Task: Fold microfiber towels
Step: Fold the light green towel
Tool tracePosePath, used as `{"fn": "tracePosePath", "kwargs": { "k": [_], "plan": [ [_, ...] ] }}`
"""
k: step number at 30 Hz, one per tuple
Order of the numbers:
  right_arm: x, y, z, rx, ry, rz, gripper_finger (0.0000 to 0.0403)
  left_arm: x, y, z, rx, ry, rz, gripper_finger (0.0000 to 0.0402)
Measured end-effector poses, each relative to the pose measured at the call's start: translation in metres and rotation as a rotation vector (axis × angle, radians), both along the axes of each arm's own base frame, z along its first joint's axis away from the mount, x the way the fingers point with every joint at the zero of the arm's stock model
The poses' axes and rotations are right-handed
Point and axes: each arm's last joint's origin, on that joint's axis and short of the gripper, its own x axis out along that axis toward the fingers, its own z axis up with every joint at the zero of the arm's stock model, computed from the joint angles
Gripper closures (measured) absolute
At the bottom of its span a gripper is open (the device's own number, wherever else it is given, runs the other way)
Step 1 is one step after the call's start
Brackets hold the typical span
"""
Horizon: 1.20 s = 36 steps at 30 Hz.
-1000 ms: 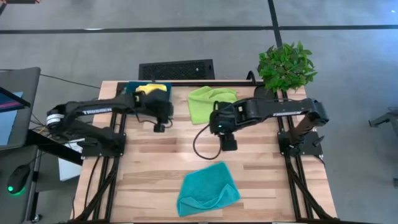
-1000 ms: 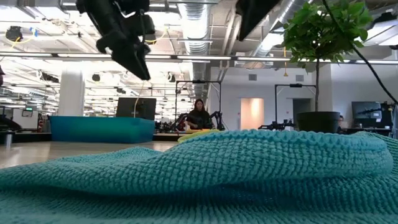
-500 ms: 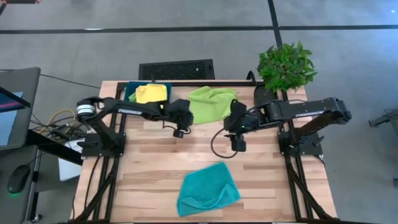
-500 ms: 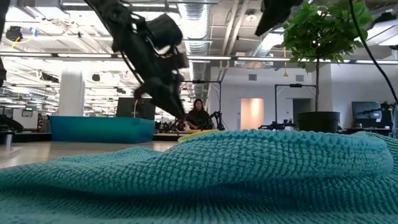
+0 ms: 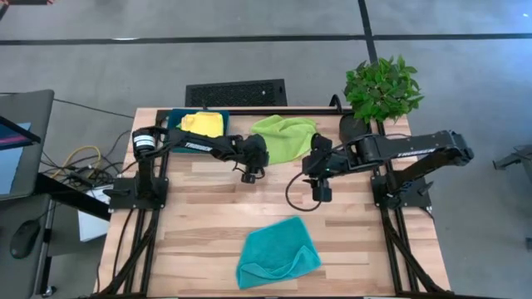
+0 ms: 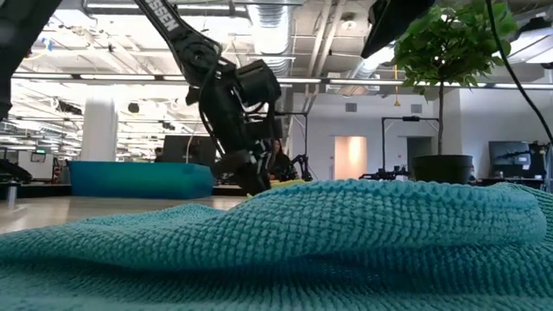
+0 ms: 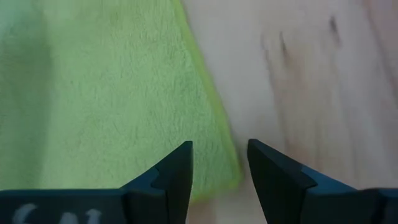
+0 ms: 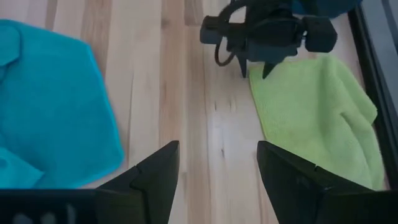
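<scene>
Pale wooden planks make up the bench [image 5: 199, 216], which stands on a grey floor with a potted plant [image 5: 382, 87] at its far right corner and a dark vent grille [image 5: 236, 92] behind its far edge. White lettering runs along the left arm's link in the high view and reads "TROSSEN". At the far left corner a dark-teal tray [image 5: 176, 119] holds the yellow towel [image 5: 202, 124], lying flat inside it. Just right of the tray, on the far side of the bench, the lime green towel [image 5: 284, 138] lies rumpled. The left gripper [image 7: 219, 163] is down at that towel's near left corner, jaws spread with the green edge running between them. The right gripper [image 8: 217, 165] hangs above bare planks just right of the green towel's near edge, jaws spread wide and holding nothing. The teal towel [image 5: 278, 252] lies loosely bunched at the near middle of the bench, well apart from both grippers, and fills the foreground of the low view.
</scene>
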Motion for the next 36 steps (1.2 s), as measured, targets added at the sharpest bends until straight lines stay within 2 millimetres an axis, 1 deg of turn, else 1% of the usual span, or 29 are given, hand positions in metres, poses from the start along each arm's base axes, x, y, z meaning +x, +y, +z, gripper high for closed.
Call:
{"fn": "tracePosePath", "kwargs": {
  "k": [6,16,19,21,23,24,25,31,34,36],
  "plan": [
    [0.000,0.000,0.000,0.000,0.002,-0.002,0.0163,0.002,0.004,0.000,0.003,0.035,0.082,0.0253],
    [-0.001,0.000,0.000,0.003,0.011,-0.006,0.0163,-0.001,0.003,0.000,-0.032,0.051,0.101,0.0257],
    [-0.002,0.000,-0.001,0.015,0.019,-0.025,0.0163,-0.002,0.001,-0.001,-0.045,0.072,0.112,0.0284],
    [-0.002,0.000,-0.001,0.016,0.024,-0.027,0.0163,-0.003,-0.002,-0.001,-0.047,0.090,0.114,0.0320],
    [-0.002,0.000,-0.001,0.016,0.026,-0.027,0.0163,-0.003,-0.007,-0.002,-0.036,0.111,0.104,0.0366],
    [-0.002,0.000,-0.001,0.017,0.026,-0.028,0.0163,-0.003,-0.010,-0.003,-0.028,0.118,0.104,0.0383],
    [-0.002,0.000,-0.001,0.019,0.025,-0.032,0.0163,-0.003,-0.013,-0.003,-0.022,0.121,0.109,0.0391],
    [0.001,0.000,-0.007,0.035,0.053,-0.063,0.0163,-0.002,-0.033,-0.003,-0.028,0.153,0.127,0.0399],
    [0.009,0.003,-0.018,0.010,0.087,-0.025,0.0163,-0.004,-0.048,-0.001,-0.007,0.187,0.136,0.0400],
    [0.012,0.007,-0.033,-0.030,0.162,0.036,0.0163,-0.006,-0.059,-0.001,0.013,0.212,0.130,0.0400]
  ]
}}
